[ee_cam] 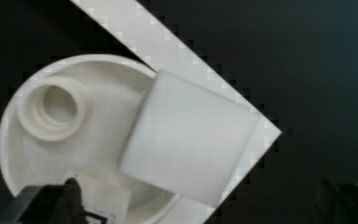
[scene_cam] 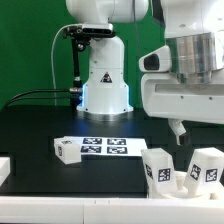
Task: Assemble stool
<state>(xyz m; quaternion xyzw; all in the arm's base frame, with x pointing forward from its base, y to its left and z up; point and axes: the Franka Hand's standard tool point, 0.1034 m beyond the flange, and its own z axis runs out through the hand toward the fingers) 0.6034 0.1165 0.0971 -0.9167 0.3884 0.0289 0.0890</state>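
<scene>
The pincer (ee_cam: 202,204) hovered, fingers (ee_cam: 55,206) apart, over 1 leg (ee_cam: 194,140) apparently standing in a socket of the seat (ee_cam: 51,150); grasping that leg was the likely step, calling for a square descent, then closing.

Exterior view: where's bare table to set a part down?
Free: black tabletop on the exterior view's left, between the white robot base and the small white tagged leg; also the front strip before the marker board. Crowded: exterior view's right, two white tagged legs near the gripper.
</scene>
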